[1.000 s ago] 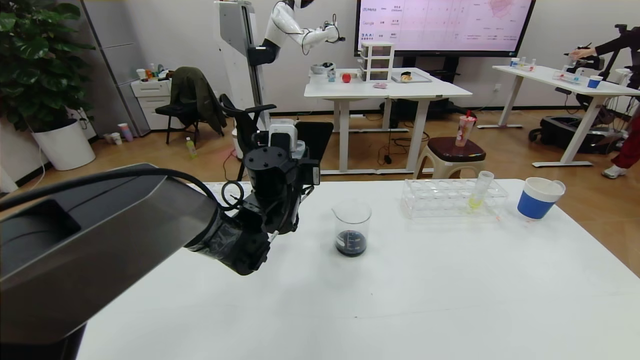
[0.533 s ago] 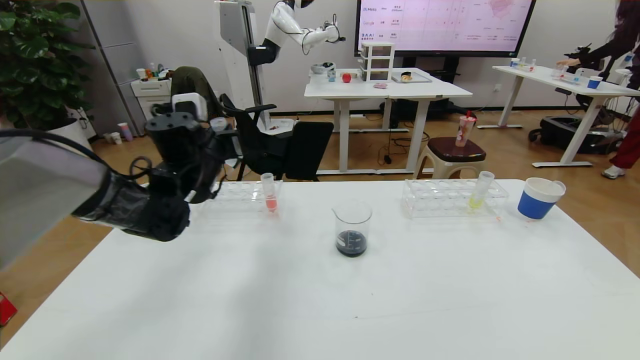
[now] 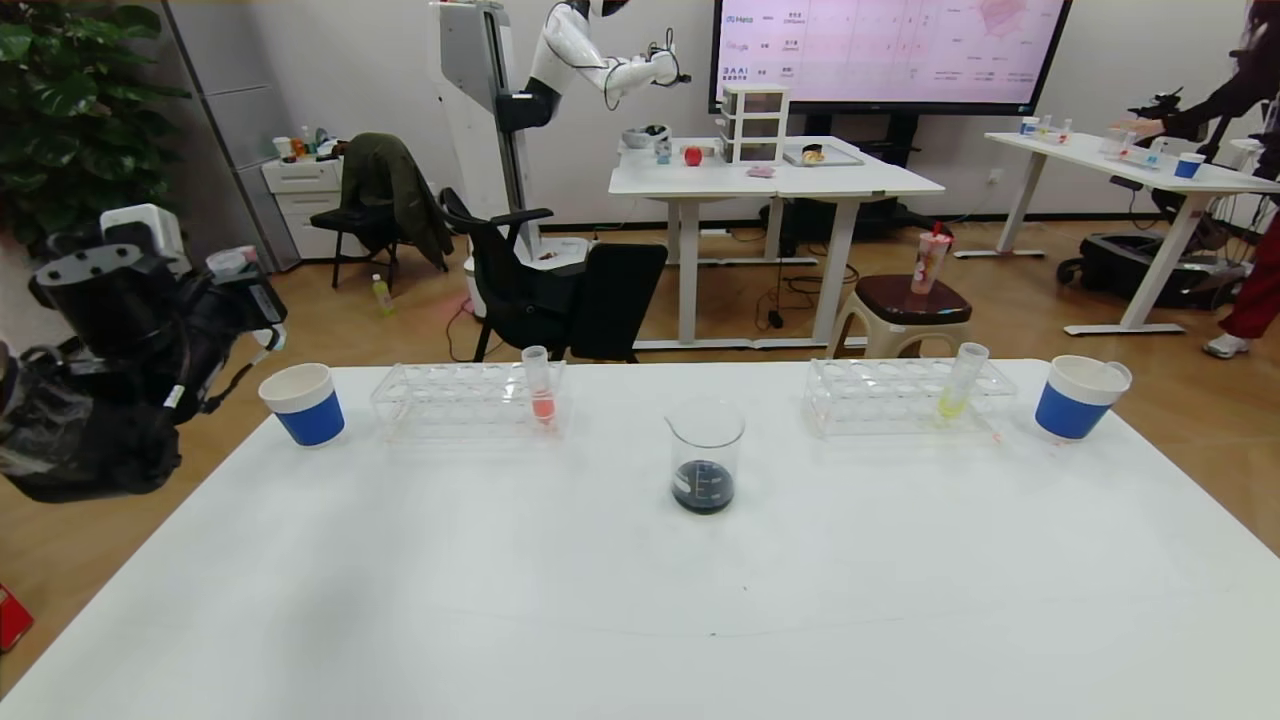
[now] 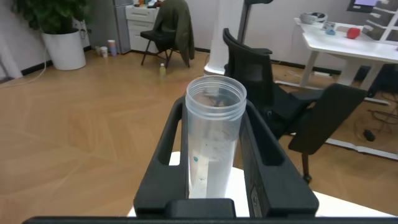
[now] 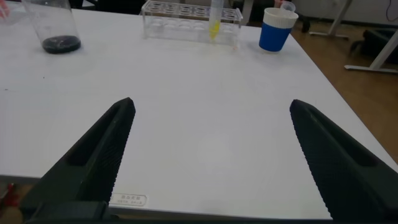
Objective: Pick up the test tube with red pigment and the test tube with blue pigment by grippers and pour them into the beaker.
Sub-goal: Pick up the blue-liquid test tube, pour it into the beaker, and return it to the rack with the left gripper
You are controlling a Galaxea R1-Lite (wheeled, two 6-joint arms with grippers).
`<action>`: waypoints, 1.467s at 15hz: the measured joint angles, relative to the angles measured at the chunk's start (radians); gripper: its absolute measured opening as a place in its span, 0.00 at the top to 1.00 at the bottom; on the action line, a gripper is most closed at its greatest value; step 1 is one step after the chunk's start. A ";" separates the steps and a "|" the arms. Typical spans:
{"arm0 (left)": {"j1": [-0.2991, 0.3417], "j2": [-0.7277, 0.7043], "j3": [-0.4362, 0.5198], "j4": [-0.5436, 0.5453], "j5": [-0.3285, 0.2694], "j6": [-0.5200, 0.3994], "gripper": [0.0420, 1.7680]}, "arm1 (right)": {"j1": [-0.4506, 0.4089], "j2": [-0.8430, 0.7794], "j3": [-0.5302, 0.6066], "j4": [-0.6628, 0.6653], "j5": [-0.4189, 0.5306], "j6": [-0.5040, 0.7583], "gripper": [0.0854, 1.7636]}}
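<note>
The left gripper [image 4: 214, 186], closed on an emptied test tube [image 4: 214, 140], is left of the near blue-and-white cup [image 3: 303, 403]; the beaker [image 3: 704, 455] is mid-table.

The right gripper [image 5: 211, 155] is wide open, holding nothing.

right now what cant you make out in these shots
- Head view: the right gripper is out of frame, so its place relative to the beaker cannot be seen.
- Head view: the left gripper has its fingertips hidden behind its own body.
- Left wrist view: the near-empty test tube shows only drops, so which pigment it held is unclear.
- Right wrist view: the right gripper is cut off by the frame edge.
</note>
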 joint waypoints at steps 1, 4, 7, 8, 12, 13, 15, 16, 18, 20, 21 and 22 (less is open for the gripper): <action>0.017 0.019 0.002 -0.016 -0.001 0.001 0.73 | 0.000 0.000 0.000 0.000 0.000 0.000 0.02; 0.029 0.070 -0.007 -0.024 0.002 0.001 0.73 | 0.000 0.000 0.000 0.000 0.000 0.000 0.02; 0.028 0.127 -0.038 -0.031 0.006 0.003 0.73 | 0.000 0.000 0.000 0.000 0.000 0.000 0.02; 0.027 0.153 -0.042 -0.048 0.008 0.004 0.73 | 0.000 0.000 0.000 0.000 0.000 0.000 0.02; 0.022 0.251 -0.039 -0.135 0.015 0.007 0.73 | 0.000 0.000 0.000 0.000 0.000 0.000 0.02; 0.023 0.269 -0.034 -0.136 0.015 0.007 0.73 | 0.000 0.000 0.000 0.000 0.000 0.000 0.02; 0.024 0.293 -0.026 -0.137 0.015 0.008 0.73 | 0.000 0.000 0.000 0.000 0.000 0.000 0.02; 0.024 0.299 -0.024 -0.142 0.015 0.007 0.73 | 0.000 0.000 0.000 0.000 0.000 0.000 0.02; 0.025 0.307 -0.014 -0.180 0.011 0.005 0.73 | 0.000 0.000 0.000 0.000 0.000 0.000 0.02; 0.025 0.309 -0.004 -0.183 0.011 0.004 0.49 | 0.000 0.000 0.000 0.000 0.000 0.000 0.02; 0.025 0.309 -0.003 -0.184 0.011 0.004 0.25 | 0.000 0.000 0.000 0.000 0.000 0.000 0.02; 0.025 0.309 -0.002 -0.187 0.011 0.006 0.09 | 0.000 0.000 0.000 0.000 0.000 0.000 0.02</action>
